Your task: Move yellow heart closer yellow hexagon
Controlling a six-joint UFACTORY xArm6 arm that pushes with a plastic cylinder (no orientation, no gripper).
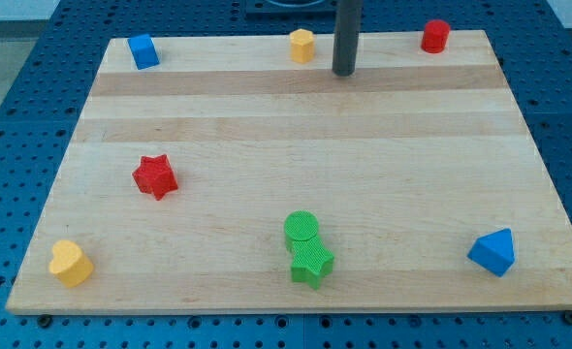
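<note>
Yellow heart (pixel 70 263) lies at the counter's (pixel 296 145) bottom-left corner, orientation unclear; my tip (pixel 343 72), without jaws, stands beside the yellow hexagon (pixel 301 45).

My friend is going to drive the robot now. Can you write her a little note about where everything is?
My tip rests near the view's top, just right of the yellow hexagon, touching no block.
The yellow heart sits at the bottom-left corner of the board, far from the hexagon.
Done: nothing to see yet; the heart and hexagon lie far apart.
Left: bring the tip behind the heart and push it up and rightward toward the hexagon, probably steering past the red star on the way.
</note>
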